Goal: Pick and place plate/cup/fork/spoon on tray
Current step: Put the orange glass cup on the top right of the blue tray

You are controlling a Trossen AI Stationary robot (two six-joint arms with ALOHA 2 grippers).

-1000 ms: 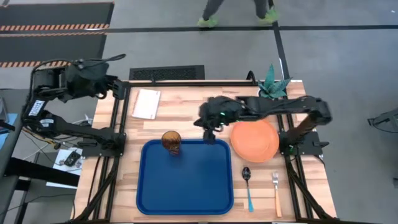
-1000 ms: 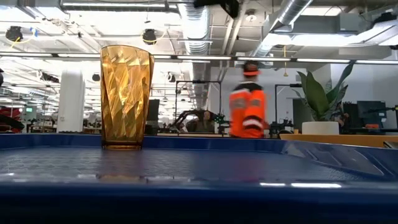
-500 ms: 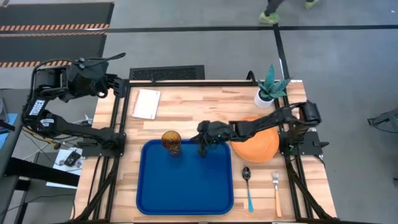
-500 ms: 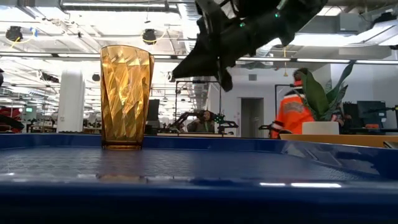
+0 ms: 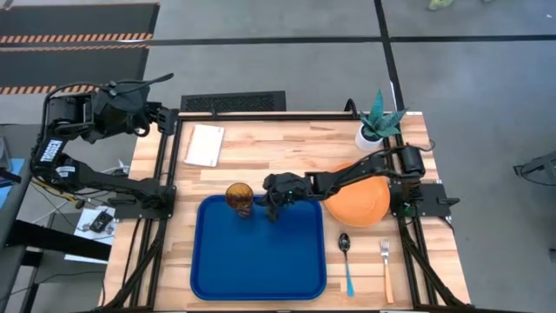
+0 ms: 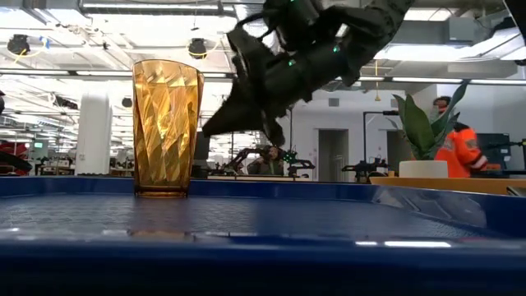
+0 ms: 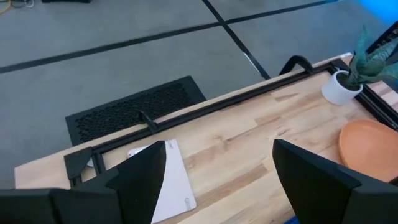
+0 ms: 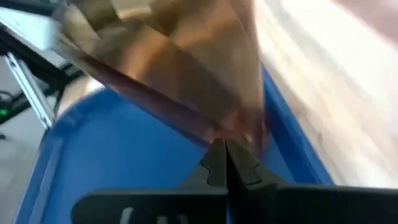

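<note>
Your right gripper [image 5: 272, 207], fingers pinched together and empty, hangs just beside the cup [image 5: 240, 197] standing upright on the tray [image 5: 258, 283].

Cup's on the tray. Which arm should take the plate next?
Right. Its tool hangs over the tray beside the cup, and the plate lies under that arm. The left tool sits parked at the far-left edge.

No legible text or labels.

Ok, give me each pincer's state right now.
Left pincer: open, empty, parked off the table's far left corner.
Right pincer: shut, empty, beside the cup over the tray.
</note>
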